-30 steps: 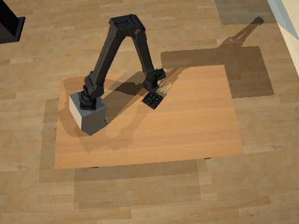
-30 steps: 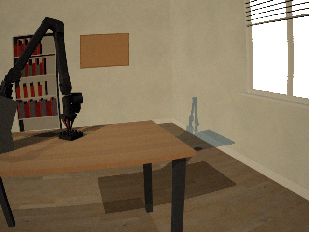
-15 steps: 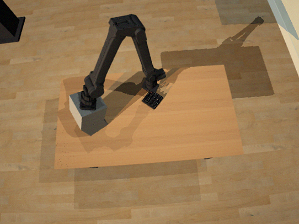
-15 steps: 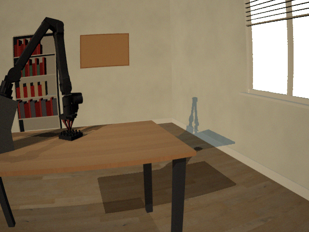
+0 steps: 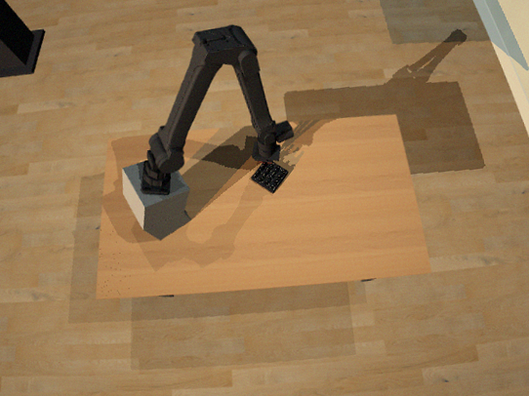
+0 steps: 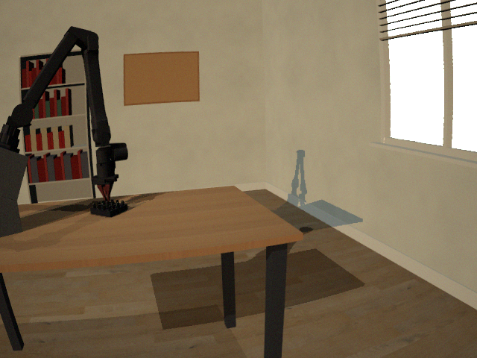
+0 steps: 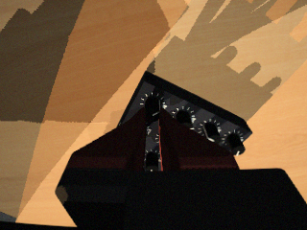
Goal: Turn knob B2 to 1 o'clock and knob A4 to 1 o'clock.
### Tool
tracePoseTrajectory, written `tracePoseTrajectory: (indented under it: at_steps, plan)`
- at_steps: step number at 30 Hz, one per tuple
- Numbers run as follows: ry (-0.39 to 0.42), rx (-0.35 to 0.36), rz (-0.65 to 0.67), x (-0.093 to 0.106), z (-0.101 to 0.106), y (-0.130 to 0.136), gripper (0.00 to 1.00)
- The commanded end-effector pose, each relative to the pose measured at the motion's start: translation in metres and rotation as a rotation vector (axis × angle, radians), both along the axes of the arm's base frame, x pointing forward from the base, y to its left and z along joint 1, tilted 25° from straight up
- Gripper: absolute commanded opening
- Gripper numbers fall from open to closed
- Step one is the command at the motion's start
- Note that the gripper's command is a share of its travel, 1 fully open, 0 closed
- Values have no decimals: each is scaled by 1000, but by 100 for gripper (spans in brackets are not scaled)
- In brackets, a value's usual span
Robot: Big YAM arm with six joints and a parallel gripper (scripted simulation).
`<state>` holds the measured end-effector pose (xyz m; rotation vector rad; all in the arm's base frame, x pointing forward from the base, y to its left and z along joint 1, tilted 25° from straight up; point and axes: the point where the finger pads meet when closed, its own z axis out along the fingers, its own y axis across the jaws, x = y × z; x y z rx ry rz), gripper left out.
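Note:
The black knob box (image 5: 270,178) (image 6: 109,211) (image 7: 211,110) stands on the table and looks level. My gripper (image 6: 106,200) (image 7: 153,115) points down, its dark red fingers shut on a corner knob (image 7: 153,101) of the box. Part of this knob's white line shows between the fingertips. I cannot read its printed name. Along the same edge stand three more knobs, the nearest one (image 7: 183,116) just right of the fingers, then a middle one (image 7: 210,129) and an end one (image 7: 235,140). The fingers hide most other knobs, so B2 cannot be picked out.
The arm's grey base block (image 5: 167,212) (image 6: 11,192) stands on the wooden table (image 5: 349,214) (image 6: 185,231), to the left of the box in the top and exterior views. Arm shadows fall across the table around the box.

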<state>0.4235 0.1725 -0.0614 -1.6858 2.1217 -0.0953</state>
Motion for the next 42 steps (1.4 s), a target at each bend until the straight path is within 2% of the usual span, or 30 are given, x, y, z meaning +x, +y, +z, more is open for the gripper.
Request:
tracePoseTrajectory:
  at_steps: [1, 4, 6, 21, 23, 38, 42]
  plan:
    - [-46, -48, 137, 7, 3, 2, 8]
    - [-62, -77, 208, 7, 3, 2, 8]
    - [-62, -77, 208, 7, 3, 2, 8]
    - [-143, -224, 563, 6, 2, 2, 8]
    - [-143, -224, 563, 6, 2, 2, 8]
    - [-206, -341, 845, 6, 2, 2, 8]
    - [-213, -353, 873, 6, 2, 2, 8]
